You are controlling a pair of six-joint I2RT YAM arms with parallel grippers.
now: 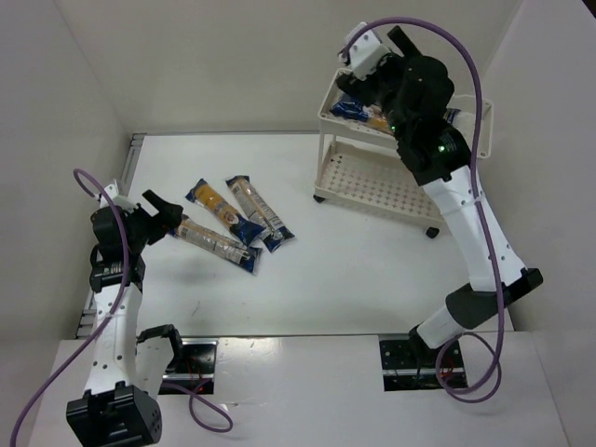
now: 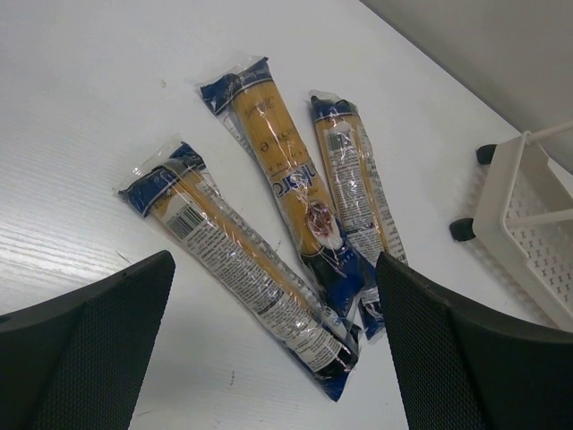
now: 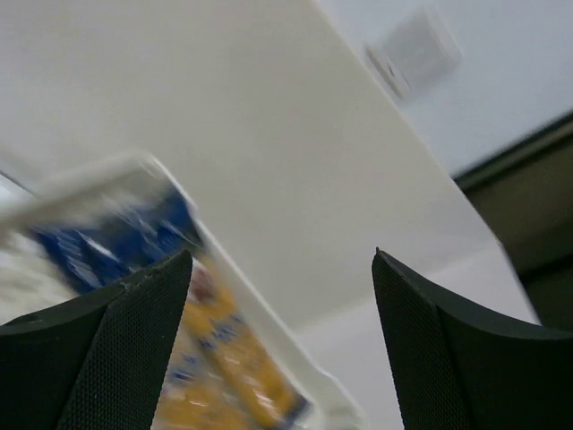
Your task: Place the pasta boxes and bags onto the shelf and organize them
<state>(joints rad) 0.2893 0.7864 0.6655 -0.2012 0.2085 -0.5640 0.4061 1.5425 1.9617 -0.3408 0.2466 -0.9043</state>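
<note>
Three pasta bags lie side by side on the table: one nearest my left arm [image 1: 216, 242] [image 2: 237, 264], a middle one [image 1: 223, 209] [image 2: 282, 170] and a right one [image 1: 259, 212] [image 2: 358, 197]. My left gripper [image 1: 168, 212] [image 2: 275, 257] hovers open above their near ends, holding nothing. The cream shelf [image 1: 372, 177] [image 2: 528, 206] stands at the back right. Pasta packs [image 1: 358, 112] [image 3: 215, 349] lie on its top tier. My right gripper [image 1: 363, 82] [image 3: 282, 260] hangs open just above that tier, with nothing between its fingers.
White walls close in the table at the back and left. The shelf's lower tier [image 1: 391, 191] shows perforated and bare. Its black wheels [image 1: 432, 231] [image 2: 463, 228] rest on the table. A purple cable [image 1: 470, 65] loops over the right arm.
</note>
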